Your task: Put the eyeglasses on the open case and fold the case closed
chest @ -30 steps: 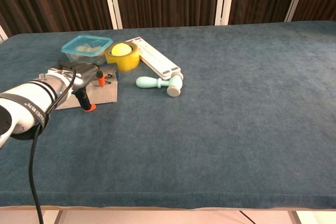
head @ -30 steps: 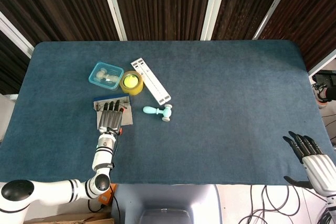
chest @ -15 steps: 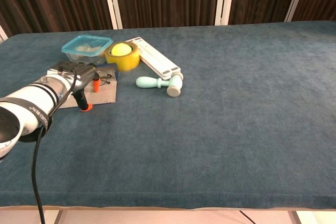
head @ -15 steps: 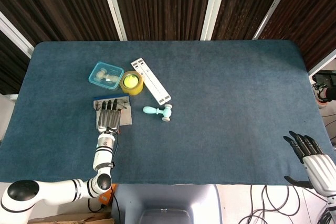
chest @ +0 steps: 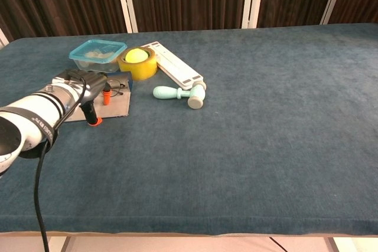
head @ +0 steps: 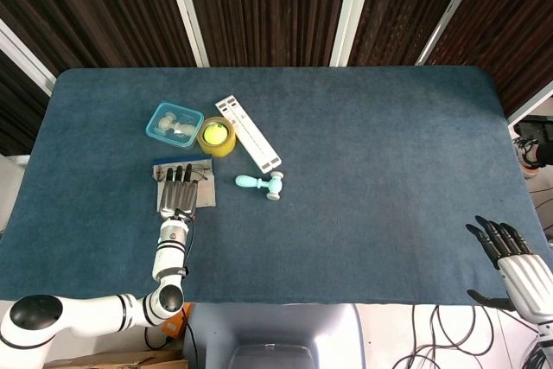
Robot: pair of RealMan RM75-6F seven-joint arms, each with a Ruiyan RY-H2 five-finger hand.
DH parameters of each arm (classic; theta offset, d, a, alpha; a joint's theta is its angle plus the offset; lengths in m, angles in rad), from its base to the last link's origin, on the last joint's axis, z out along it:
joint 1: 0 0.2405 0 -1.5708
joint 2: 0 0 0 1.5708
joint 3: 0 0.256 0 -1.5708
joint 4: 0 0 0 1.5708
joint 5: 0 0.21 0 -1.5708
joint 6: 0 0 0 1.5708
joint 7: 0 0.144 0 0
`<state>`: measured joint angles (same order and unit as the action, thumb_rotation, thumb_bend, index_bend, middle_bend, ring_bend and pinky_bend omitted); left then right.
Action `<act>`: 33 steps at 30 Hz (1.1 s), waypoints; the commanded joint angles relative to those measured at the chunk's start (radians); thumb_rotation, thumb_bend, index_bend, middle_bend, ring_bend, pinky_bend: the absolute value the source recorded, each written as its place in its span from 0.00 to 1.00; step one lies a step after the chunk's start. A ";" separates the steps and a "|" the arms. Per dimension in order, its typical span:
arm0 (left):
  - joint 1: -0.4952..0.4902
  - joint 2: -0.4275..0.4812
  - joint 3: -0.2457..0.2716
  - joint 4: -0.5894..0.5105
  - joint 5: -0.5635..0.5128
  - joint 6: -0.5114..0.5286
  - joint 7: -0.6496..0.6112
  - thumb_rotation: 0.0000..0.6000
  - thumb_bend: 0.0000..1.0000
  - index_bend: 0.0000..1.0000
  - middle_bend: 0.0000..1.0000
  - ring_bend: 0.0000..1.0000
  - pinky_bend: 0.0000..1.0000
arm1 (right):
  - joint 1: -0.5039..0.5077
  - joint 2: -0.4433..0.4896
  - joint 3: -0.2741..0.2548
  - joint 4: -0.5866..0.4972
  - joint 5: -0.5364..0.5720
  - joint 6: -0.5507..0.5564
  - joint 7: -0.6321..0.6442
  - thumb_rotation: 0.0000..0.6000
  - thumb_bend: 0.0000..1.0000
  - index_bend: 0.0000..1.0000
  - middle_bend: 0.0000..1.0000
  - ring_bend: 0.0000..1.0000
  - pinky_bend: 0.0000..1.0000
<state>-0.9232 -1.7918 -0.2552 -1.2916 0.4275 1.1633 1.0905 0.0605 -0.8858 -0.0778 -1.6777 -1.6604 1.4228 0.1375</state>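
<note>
A: Where do the eyeglasses (chest: 120, 84) lie, and which hand is nearer?

B: They lie at the far end of the open case (chest: 118, 108), beside the yellow tape roll (chest: 136, 63); the left hand (head: 179, 195) is over that same case, so it is far nearer; the right hand (head: 510, 258) is well apart, off the table's near right corner, fingers spread and holding nothing.

A: Which way are they from the left hand?

B: Under and just right of its fingertips (head: 180, 173); the fingers lie out flat and close together over the case; whether they touch the frame I cannot tell.

A: And their long axis?

B: In the chest view it seems to run left to right, across the line of the fingers; which way the lenses face is too small to tell.

A: The case?

B: Flat and grey; its long axis seems to run left to right, across the hand.
</note>
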 commanded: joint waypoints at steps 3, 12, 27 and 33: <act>0.001 -0.015 0.005 0.027 0.018 0.014 -0.009 1.00 0.29 0.37 0.00 0.00 0.10 | 0.000 0.001 0.000 0.000 -0.001 0.001 0.002 1.00 0.25 0.00 0.00 0.00 0.00; 0.018 -0.050 0.012 0.091 0.131 0.076 -0.072 1.00 0.39 0.43 0.00 0.00 0.11 | -0.002 0.000 -0.001 -0.001 -0.003 0.005 0.002 1.00 0.25 0.00 0.00 0.00 0.00; 0.031 -0.099 -0.021 0.229 0.198 0.057 -0.134 1.00 0.43 0.42 0.02 0.00 0.11 | -0.003 0.003 0.002 0.000 0.001 0.008 0.010 1.00 0.25 0.00 0.00 0.00 0.00; 0.034 -0.114 -0.041 0.285 0.192 0.018 -0.139 1.00 0.43 0.44 0.03 0.00 0.11 | -0.001 0.000 0.004 0.002 0.005 0.004 0.006 1.00 0.25 0.00 0.00 0.00 0.00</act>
<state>-0.8900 -1.9023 -0.2926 -1.0125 0.6186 1.1865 0.9537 0.0597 -0.8856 -0.0739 -1.6758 -1.6552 1.4264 0.1433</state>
